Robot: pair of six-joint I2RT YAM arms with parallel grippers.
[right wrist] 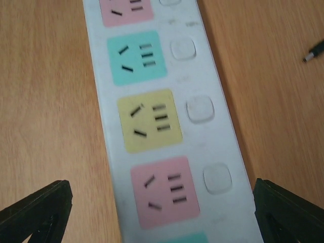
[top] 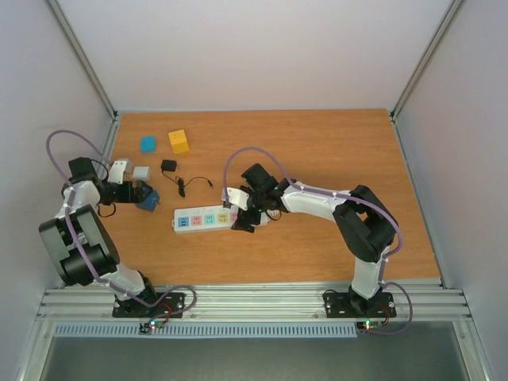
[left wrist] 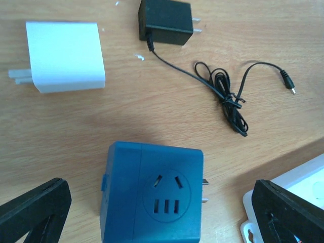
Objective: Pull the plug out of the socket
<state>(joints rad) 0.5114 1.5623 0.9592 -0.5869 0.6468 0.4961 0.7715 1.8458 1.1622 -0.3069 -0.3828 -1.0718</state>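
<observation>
My left jaws and right jaws stand released and empty, the left straddling the blue plug (left wrist: pixel 152 197) lying on the table (left wrist: pixel 152 116) just left of the socket (top: pixel 202 218), so I should lift straight up, nudging nothing.

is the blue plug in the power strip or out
Out. The blue plug lies on the table, prongs bare, with a gap to the power strip. The outlet faces in the right wrist view are empty.

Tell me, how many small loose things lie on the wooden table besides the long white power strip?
5: teal block and yellow cube at the back; black charger with cord; white plug block; blue cube adapter between the open left fingers.
</observation>
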